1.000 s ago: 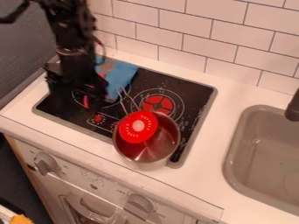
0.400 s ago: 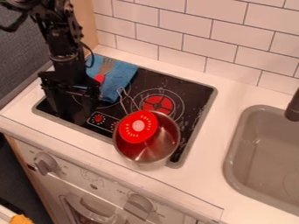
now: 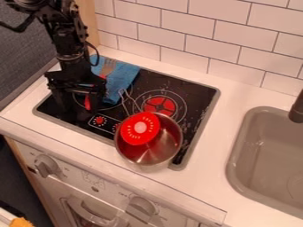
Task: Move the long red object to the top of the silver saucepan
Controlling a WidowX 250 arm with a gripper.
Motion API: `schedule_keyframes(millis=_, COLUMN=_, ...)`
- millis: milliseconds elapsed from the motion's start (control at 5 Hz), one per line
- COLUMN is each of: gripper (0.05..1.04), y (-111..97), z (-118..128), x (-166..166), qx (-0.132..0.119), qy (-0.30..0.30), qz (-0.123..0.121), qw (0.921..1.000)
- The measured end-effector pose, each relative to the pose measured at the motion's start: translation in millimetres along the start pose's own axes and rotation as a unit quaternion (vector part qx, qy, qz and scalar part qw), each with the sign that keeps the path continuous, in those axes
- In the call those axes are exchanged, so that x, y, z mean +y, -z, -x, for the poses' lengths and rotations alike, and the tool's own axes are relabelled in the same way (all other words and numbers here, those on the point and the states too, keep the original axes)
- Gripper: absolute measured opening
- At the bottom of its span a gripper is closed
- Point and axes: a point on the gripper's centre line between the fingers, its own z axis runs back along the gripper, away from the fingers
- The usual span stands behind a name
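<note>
So the red-handled fork [image 3: 87,102] is on the left of the stove [image 3: 198,93], its tine end on the blue cloth [image 3: 122,76], which probably props it up a bit. The hand [image 3: 78,105] hangs over the handle, fingers apart and nothing gripped, I'd guess to straddle it. Saucepan [image 3: 155,153] is near the front edge; round red thing [image 3: 140,127] in its mouth might make the fork roll.

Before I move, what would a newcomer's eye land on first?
The bright red disc at the upper-left part of the saucepan. Next, probably the black gripper over the stove's left side in the picture, and the blue cloth just beyond it at the stove's back corner.
</note>
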Motion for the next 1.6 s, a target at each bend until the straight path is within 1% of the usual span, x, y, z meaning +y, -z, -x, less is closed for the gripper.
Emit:
schedule_keyframes(millis=200, gripper=0.948, y=0, z=-8, x=-1, qx=-0.006, qy=-0.003, qz=-0.009, qw=0.9999)
schedule_keyframes(millis=400, gripper=0.67, y=0, z=-10, x=-8, qx=-0.007, qy=0.001, qz=-0.013, qw=0.9999)
schedule_keyframes(millis=600, gripper=0.415, y=0, z=-9, x=-14, qx=-0.007, qy=0.01, qz=-0.015, qw=0.9998)
schedule_keyframes(millis=800, gripper=0.394, y=-1, z=-6, x=-17, qx=-0.005, qy=0.007, qz=-0.016, qw=0.9998)
schedule_keyframes(millis=1000, gripper=0.394, y=-20, z=1, x=-12, qx=-0.012, qy=0.002, qz=-0.028, qw=0.9995)
schedule_keyframes(millis=1200, gripper=0.394, y=-64, z=3, x=-3, qx=-0.039, qy=-0.02, qz=-0.067, qw=0.9968)
schedule_keyframes(millis=1400, gripper=0.394, y=-77, z=2, x=-30, qx=-0.039, qy=0.013, qz=-0.071, qw=0.9967)
schedule_keyframes(millis=1600, gripper=0.394, y=-83, z=-3, x=-82, qx=-0.055, qy=0.07, qz=-0.046, qw=0.995)
